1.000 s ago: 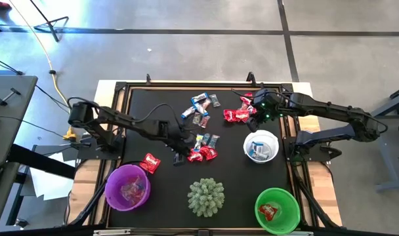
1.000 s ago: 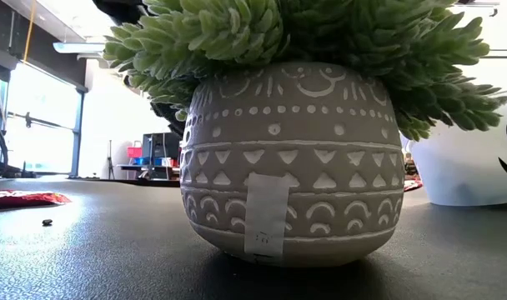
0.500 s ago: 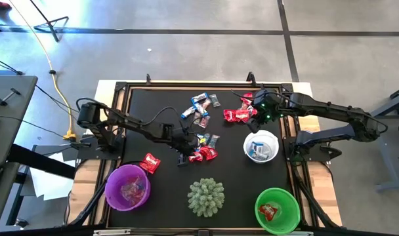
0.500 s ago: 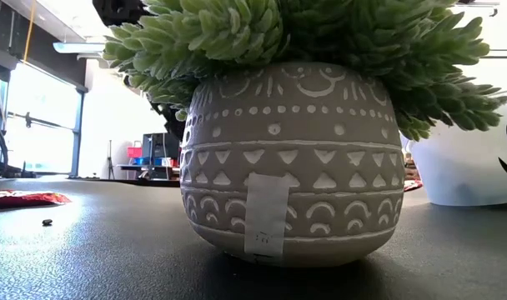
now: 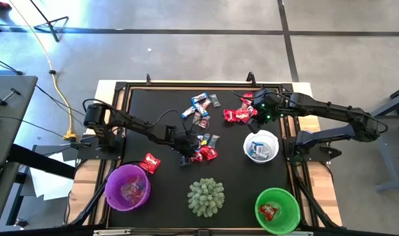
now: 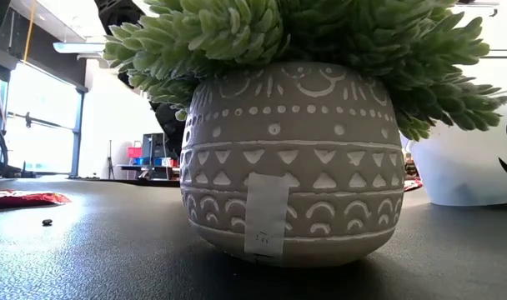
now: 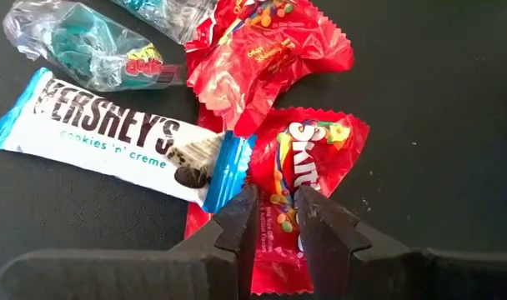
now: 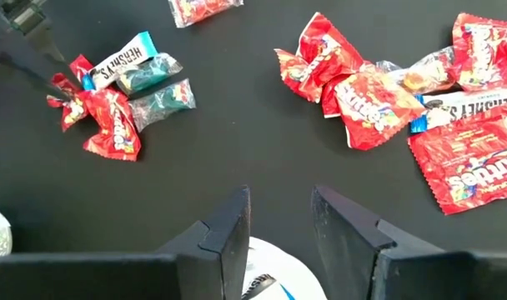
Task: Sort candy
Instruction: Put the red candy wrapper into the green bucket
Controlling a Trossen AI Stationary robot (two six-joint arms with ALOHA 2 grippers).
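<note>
High view, table (image 5: 137, 111): black mat in a wooden frame, carrying all items below.
Left arm: reaches from the table's left edge across the mat to the small candy cluster at its centre.
Right arm: lies along the table's far right corner, wrist above the red candy group.
Plant pot (image 6: 287, 158): grey patterned pot with a spiky pale-green plant (image 5: 206, 196), at the near middle of the mat; fills the low view.
Purple bowl (image 5: 128, 187): near left corner, wrapped pieces inside.
Green bowl (image 5: 277, 210): near right corner, one red piece inside.
White bowl (image 5: 261, 147): right side of the mat, blue-and-white pieces inside.
Left gripper (image 7: 276, 218): fingers nearly closed, lowering over the lower red Skittles packet (image 7: 297, 179), not yet gripping it.
Right gripper (image 8: 280, 225): fingers spread, holding nothing, hovering just over the white bowl's rim.
Candy, centre cluster (image 5: 204, 148): two red packets, a blue-and-white Hershey's bar (image 7: 112, 137) and clear wrappers with teal sweets, touching or overlapping; the Hershey's bar's end overlaps the lower red packet.
Candy, far cluster (image 5: 201, 108): blue-and-white and grey pieces, well apart from the centre cluster.
Candy, red group (image 8: 387, 92): several Skittles packets with one blue-and-white bar, near the right gripper.
Candy, single red piece (image 5: 150, 162): alone on the mat, just beside the purple bowl.
</note>
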